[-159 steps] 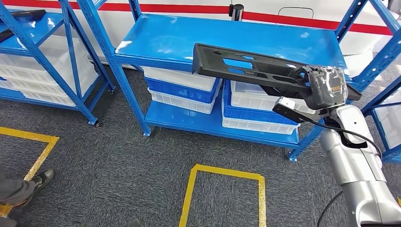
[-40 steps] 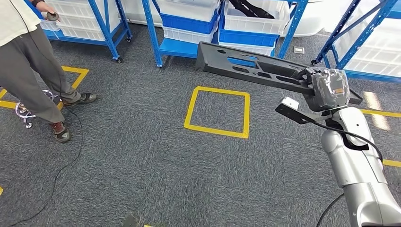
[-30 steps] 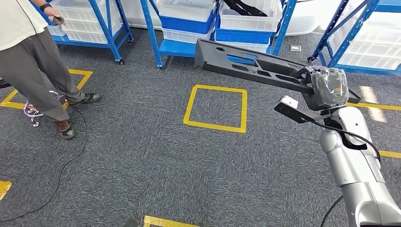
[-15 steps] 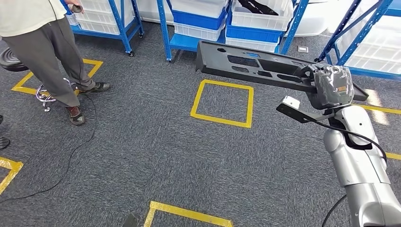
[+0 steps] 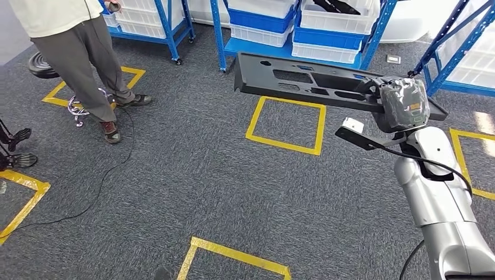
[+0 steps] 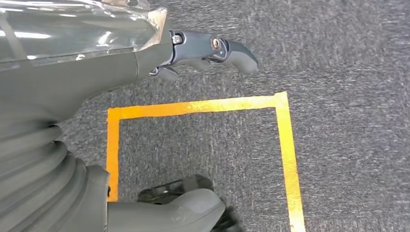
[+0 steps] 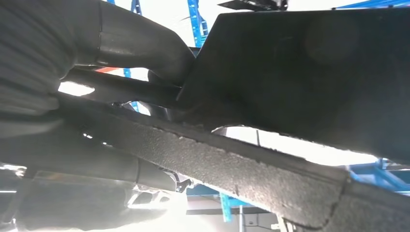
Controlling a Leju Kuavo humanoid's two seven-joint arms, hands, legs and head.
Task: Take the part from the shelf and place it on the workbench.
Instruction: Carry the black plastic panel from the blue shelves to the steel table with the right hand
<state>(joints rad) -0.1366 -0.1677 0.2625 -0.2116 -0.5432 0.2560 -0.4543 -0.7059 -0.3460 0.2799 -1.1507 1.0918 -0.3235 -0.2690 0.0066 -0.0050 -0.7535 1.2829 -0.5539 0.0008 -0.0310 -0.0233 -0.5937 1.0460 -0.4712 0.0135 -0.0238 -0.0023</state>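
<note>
The part (image 5: pixel 303 83) is a long black plastic panel with several cut-outs, held level above the grey carpet in the head view. My right hand (image 5: pixel 404 104), wrapped in clear film, grips its right end. Seen from the right wrist, the dark underside of the part (image 7: pixel 300 72) lies across my right hand (image 7: pixel 121 43), whose thumb and fingers clamp its edge. My left hand (image 6: pixel 96 72) hangs over the floor above a yellow tape square (image 6: pixel 285 145), fingers apart and holding nothing.
Blue shelves (image 5: pixel 373 26) with white and blue bins (image 5: pixel 327 14) stand at the back. A person (image 5: pixel 76 46) stands at the upper left beside a stool base (image 5: pixel 79 108). A black cable (image 5: pixel 99 186) trails over the carpet. Yellow tape squares (image 5: pixel 286 125) mark the floor.
The camera has moved: the whole scene has shifted, with the shelves now farther off and the person and more floor in view. My right hand still grips the part the same way.
</note>
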